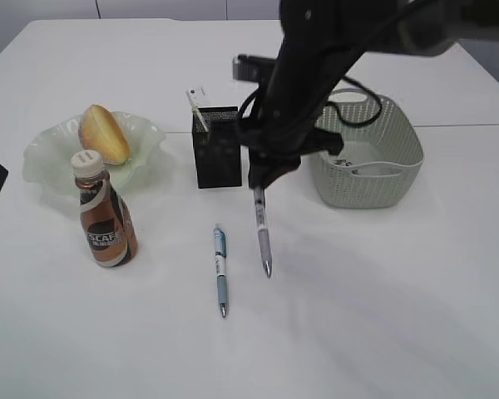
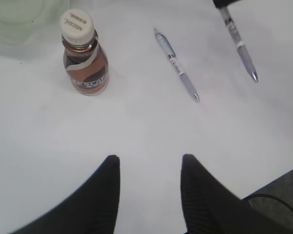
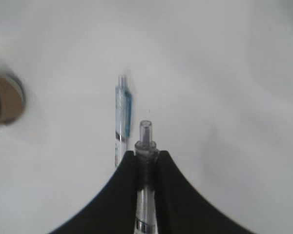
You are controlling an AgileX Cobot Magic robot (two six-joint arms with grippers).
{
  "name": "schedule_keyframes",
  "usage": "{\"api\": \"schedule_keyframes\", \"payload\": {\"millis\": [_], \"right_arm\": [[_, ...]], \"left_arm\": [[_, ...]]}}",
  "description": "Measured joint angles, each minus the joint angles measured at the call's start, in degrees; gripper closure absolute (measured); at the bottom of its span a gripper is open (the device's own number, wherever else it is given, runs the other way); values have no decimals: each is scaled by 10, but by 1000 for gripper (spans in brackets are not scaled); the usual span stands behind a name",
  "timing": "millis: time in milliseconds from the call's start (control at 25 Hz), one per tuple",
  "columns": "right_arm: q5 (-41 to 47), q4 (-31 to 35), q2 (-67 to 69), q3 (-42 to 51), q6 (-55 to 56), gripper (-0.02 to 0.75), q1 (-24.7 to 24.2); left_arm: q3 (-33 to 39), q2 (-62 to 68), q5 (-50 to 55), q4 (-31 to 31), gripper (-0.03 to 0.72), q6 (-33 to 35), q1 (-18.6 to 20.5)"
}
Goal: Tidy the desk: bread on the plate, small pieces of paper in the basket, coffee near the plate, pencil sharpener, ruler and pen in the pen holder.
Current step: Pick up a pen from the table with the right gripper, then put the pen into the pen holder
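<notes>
My right gripper (image 1: 262,179) (image 3: 145,153) is shut on the upper end of a clear grey pen (image 1: 262,233) (image 2: 239,41) (image 3: 145,131), which slants down toward the desk (image 1: 358,316) in front of the black mesh pen holder (image 1: 216,150). A ruler (image 1: 197,101) sticks up out of the holder. A second, blue pen (image 1: 221,270) (image 2: 177,63) (image 3: 122,117) lies flat just left of the held one. The bread (image 1: 104,133) rests on the green plate (image 1: 50,154), with the coffee (image 1: 106,212) (image 2: 84,58) upright beside it. My left gripper (image 2: 149,163) hangs open and empty above bare desk. The pencil sharpener is out of view.
The grey-green basket (image 1: 399,158) stands right of the pen holder, behind the right arm, with something white inside it (image 1: 374,170). Cables from the right arm hang over its rim. A seam crosses the desk at mid right.
</notes>
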Motion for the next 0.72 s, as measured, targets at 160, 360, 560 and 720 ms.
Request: {"api": "schedule_keyframes", "payload": {"millis": [160, 360, 560, 720], "right_arm": [[-35, 3, -26, -36, -17, 689, -41], [-113, 15, -36, -62, -34, 689, -78], [-220, 25, -36, -62, -67, 689, -87], [-301, 33, -31, -62, -93, 689, -87]], "left_arm": [[0, 0, 0, 0, 381, 0, 0], [0, 0, 2, 0, 381, 0, 0], [0, 0, 3, 0, 381, 0, 0], [0, 0, 3, 0, 381, 0, 0]]}}
